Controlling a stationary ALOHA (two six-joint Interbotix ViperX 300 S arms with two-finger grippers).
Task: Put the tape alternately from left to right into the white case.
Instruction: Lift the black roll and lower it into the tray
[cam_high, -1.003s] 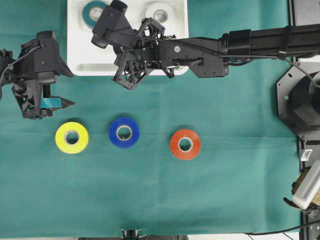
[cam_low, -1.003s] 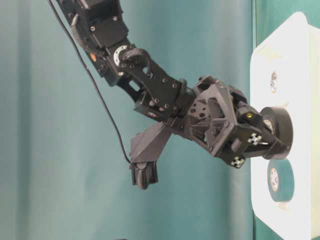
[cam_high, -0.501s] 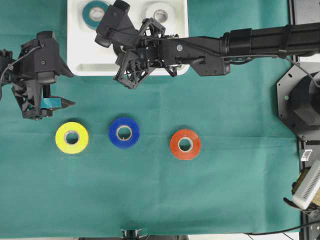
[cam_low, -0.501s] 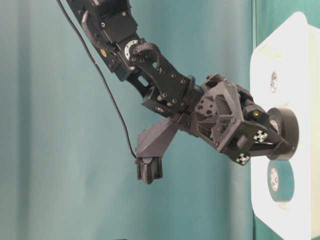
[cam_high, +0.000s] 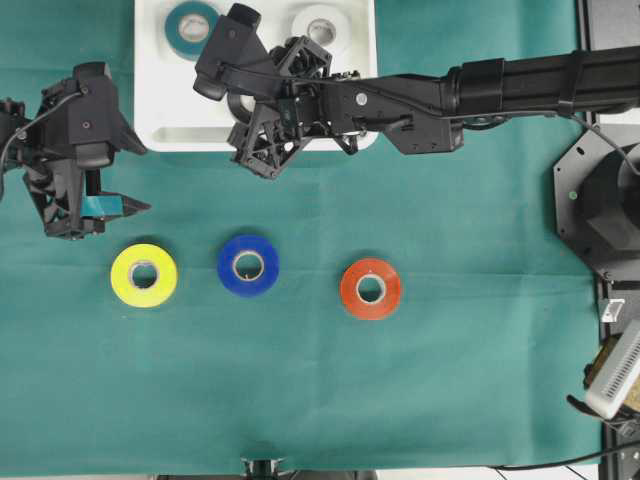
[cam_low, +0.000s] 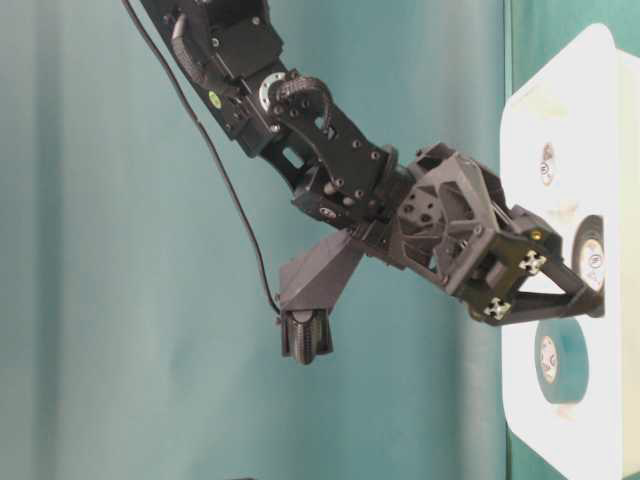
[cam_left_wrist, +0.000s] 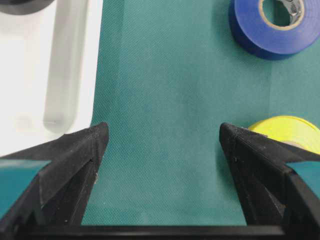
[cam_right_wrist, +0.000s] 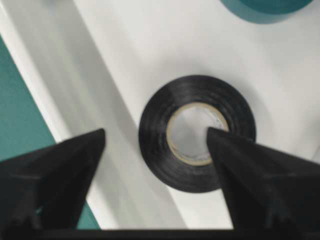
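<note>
The right black claw (cam_right_wrist: 155, 145) has its jaws apart above a black ring of tape (cam_right_wrist: 197, 133) lying flat in the big white plastic tray (cam_right_wrist: 100, 75). A teal roll (cam_high: 190, 27) and a white roll (cam_high: 321, 26) lie in the tray too. The left black claw (cam_left_wrist: 160, 150) is wide open over the green cloth (cam_high: 450, 350), holding nothing. The yellow roll (cam_high: 144, 275), blue roll (cam_high: 248, 265) and red-orange roll (cam_high: 370, 288) sit in a row on the cloth. The writing inside the rolls is too small to read.
</note>
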